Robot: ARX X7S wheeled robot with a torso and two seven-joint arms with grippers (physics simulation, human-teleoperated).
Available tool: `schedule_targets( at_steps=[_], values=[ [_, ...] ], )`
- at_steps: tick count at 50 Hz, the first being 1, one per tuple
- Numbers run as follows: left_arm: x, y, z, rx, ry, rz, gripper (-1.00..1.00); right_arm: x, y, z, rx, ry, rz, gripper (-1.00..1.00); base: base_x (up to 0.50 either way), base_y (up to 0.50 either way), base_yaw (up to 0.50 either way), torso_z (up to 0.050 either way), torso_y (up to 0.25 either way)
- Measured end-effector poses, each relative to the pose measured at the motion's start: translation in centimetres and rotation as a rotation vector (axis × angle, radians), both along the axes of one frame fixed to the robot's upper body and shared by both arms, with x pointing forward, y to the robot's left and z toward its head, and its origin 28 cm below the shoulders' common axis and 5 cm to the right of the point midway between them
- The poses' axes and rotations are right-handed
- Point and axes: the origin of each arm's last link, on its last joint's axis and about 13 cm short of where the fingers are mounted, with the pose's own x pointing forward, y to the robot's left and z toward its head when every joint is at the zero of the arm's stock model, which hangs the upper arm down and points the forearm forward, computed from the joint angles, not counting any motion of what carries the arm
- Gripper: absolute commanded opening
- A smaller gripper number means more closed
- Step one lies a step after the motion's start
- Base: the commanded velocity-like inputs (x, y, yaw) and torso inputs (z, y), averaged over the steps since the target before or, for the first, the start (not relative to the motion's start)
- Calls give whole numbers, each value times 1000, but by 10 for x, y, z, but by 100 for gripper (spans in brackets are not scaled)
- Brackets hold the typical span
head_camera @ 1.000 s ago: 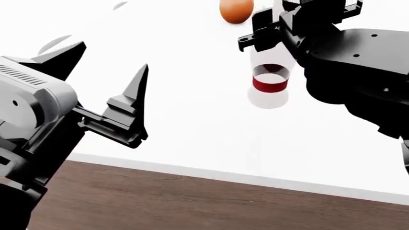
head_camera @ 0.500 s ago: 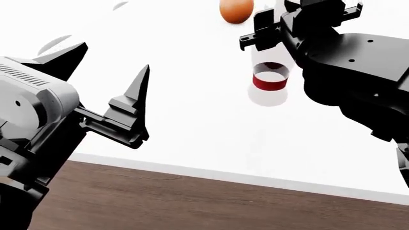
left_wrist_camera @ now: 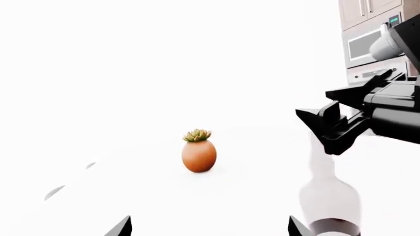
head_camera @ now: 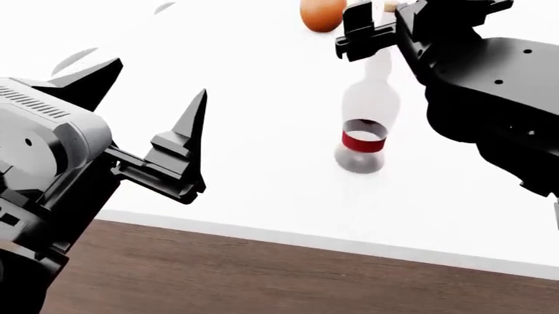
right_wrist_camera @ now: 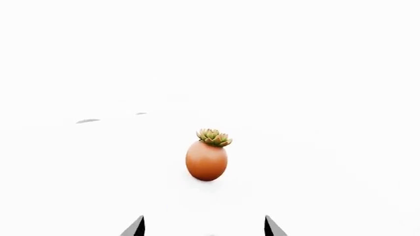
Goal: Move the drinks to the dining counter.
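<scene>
Head view: the tall clear bottle [head_camera: 367, 111] w/ red band is standing upright on the white bench [head_camera: 262, 163], near its front edge, w/ the orange-brown egg-shaped pot [head_camera: 323, 13] sitting farther back. The right hand [head_camera: 378, 23] is being held around the bottle's neck near the cork; whether the fingers are pressing on it can't be told. The left hand [head_camera: 144, 98] is being held spread, nothing between its fingers, well apart from the bottle.

Left wrist view: the bottle [left_wrist_camera: 328, 196] is being seen w/ the right hand [left_wrist_camera: 335, 128] at its neck; the pot [left_wrist_camera: 198, 153] w/ succulent is standing beyond on the bench [left_wrist_camera: 131, 98].

Right wrist view: only two fingertips [right_wrist_camera: 135, 227] are showing, set apart, w/ the pot [right_wrist_camera: 207, 158] ahead.
</scene>
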Motion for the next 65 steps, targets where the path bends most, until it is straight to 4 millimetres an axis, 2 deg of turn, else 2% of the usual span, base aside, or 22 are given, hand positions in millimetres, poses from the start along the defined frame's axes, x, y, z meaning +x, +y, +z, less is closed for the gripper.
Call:
schedule_targets(
  at_steps=[23,34,48,65],
  values=[
    [0,0,-1,0,2,0,100,-4,-2,7,-5,-35,-7,100,0,0,0,0,0],
    [0,0,0,-1,1,0,100,-10,-1,19,-13,-56,0,100,0,0,0,0,0],
    [-4,0,4,-1,-9,1,100,-39,-8,46,-24,-125,-13,100,0,0,0,0,0],
    [-14,0,20,-3,-47,-1,100,-79,-17,76,-29,-213,-39,100,0,0,0,0,0]
  ],
)
